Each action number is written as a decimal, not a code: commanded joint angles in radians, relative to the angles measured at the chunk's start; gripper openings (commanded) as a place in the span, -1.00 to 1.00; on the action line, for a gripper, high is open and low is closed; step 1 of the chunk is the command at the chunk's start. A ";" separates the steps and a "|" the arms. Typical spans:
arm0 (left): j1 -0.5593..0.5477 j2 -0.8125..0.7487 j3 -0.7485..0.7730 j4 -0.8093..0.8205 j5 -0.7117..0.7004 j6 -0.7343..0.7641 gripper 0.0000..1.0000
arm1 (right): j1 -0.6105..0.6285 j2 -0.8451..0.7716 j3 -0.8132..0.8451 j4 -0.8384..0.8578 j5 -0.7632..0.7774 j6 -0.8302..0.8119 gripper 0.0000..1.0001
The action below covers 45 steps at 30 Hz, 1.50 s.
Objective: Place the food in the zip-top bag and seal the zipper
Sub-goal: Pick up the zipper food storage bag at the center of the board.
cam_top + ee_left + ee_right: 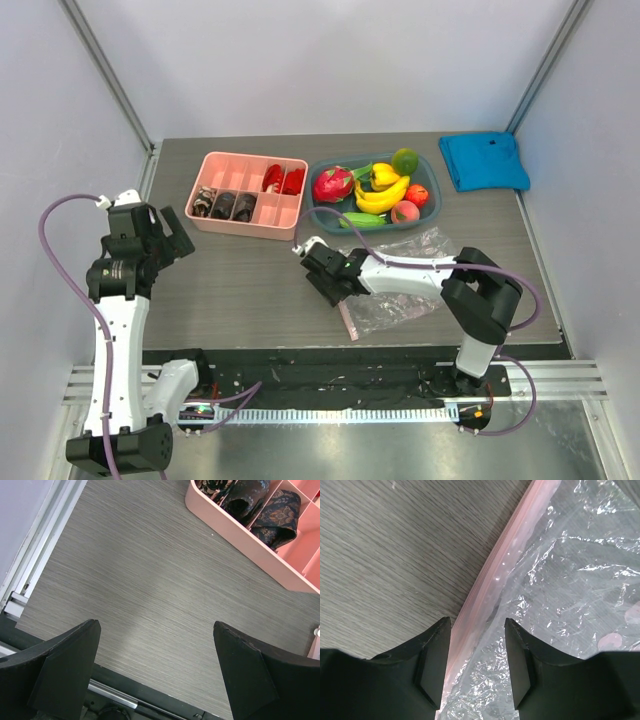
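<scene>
The food lies in a blue-grey tray (pixel 436 182) at the back: pink dragon fruit (pixel 332 184), yellow bananas (pixel 385 196), lime (pixel 405 160), tomato (pixel 418 194), peach (pixel 405 212) and cucumber (pixel 362 220). The clear zip-top bag (pixel 405 295) lies flat on the table in front of the tray. My right gripper (pixel 332 290) is low over the bag's left edge. In the right wrist view its jaws (pixel 477 625) are open and straddle the pink zipper (pixel 490 575) and crinkly plastic (pixel 560 580). My left gripper (pixel 178 238) (pixel 156 626) is open and empty over bare table.
A pink divided box (pixel 290 215) with red and dark items stands left of the tray; its corner shows in the left wrist view (pixel 240 540). A folded blue cloth (pixel 484 160) lies at the back right. The table's black front rail (pixel 350 355) runs near the bag.
</scene>
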<state>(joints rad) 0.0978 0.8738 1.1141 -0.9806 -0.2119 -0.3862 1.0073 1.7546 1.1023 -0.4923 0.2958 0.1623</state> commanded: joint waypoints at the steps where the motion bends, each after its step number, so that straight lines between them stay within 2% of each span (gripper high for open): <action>1: 0.005 -0.010 -0.003 0.023 0.045 -0.002 1.00 | -0.016 -0.027 -0.019 0.026 -0.029 0.029 0.04; 6: 0.005 0.016 0.009 0.016 0.048 -0.002 1.00 | -0.018 -0.035 -0.053 0.049 -0.030 0.029 0.06; 8: 0.005 0.024 0.021 0.010 0.048 -0.003 1.00 | -0.027 -0.040 -0.059 0.057 -0.027 0.028 -0.11; 11: 0.005 0.027 0.027 0.010 0.058 -0.003 1.00 | -0.033 -0.066 -0.055 0.047 -0.038 0.026 -0.48; 12: 0.005 0.024 0.024 0.014 0.066 0.001 1.00 | -0.036 -0.081 -0.052 0.041 -0.044 0.023 -0.71; 15: 0.005 0.008 0.010 0.031 0.107 0.029 1.00 | -0.035 -0.119 -0.044 0.005 -0.073 0.014 -0.98; 20: 0.005 -0.041 0.000 0.088 0.222 0.122 0.99 | -0.036 -0.251 0.005 -0.086 -0.122 -0.006 -0.98; 24: 0.005 -0.075 0.001 0.125 0.408 0.170 1.00 | -0.036 -0.326 0.099 -0.126 -0.170 0.019 -0.98; 29: 0.005 -0.091 0.026 0.164 0.659 0.138 1.00 | -0.039 -0.351 0.270 -0.105 -0.241 0.054 -0.98; 32: 0.005 -0.088 0.062 0.206 0.712 0.069 1.00 | -0.038 -0.334 0.375 -0.043 -0.273 0.089 -0.98; 36: 0.005 -0.033 0.163 0.212 0.739 0.001 1.00 | -0.038 -0.296 0.461 0.072 -0.375 0.190 -0.98; 39: 0.006 0.014 0.236 0.174 0.833 -0.040 0.99 | -0.048 -0.285 0.479 0.167 -0.431 0.285 -0.98; 40: 0.005 0.011 0.245 0.174 0.853 -0.058 0.97 | -0.056 -0.288 0.452 0.207 -0.514 0.336 -0.98; 41: 0.005 0.005 0.242 0.178 0.899 -0.089 0.97 | -0.082 -0.293 0.423 0.325 -0.577 0.370 -0.98; 42: 0.005 -0.005 0.231 0.210 0.913 -0.115 0.94 | -0.096 -0.306 0.333 0.409 -0.625 0.425 -0.98; 43: 0.005 -0.031 0.204 0.230 0.930 -0.143 0.91 | -0.110 -0.311 0.286 0.487 -0.677 0.527 -0.98; 44: 0.005 -0.044 0.185 0.255 0.937 -0.195 0.89 | -0.128 -0.308 0.254 0.605 -0.682 0.563 -0.98; 45: 0.005 -0.053 0.170 0.276 0.945 -0.218 0.83 | -0.133 -0.297 0.242 0.618 -0.682 0.572 -0.98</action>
<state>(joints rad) 0.0990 0.8722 1.3182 -0.7994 0.6147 -0.4580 0.9192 1.4460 1.4391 -0.1864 -0.2420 0.5236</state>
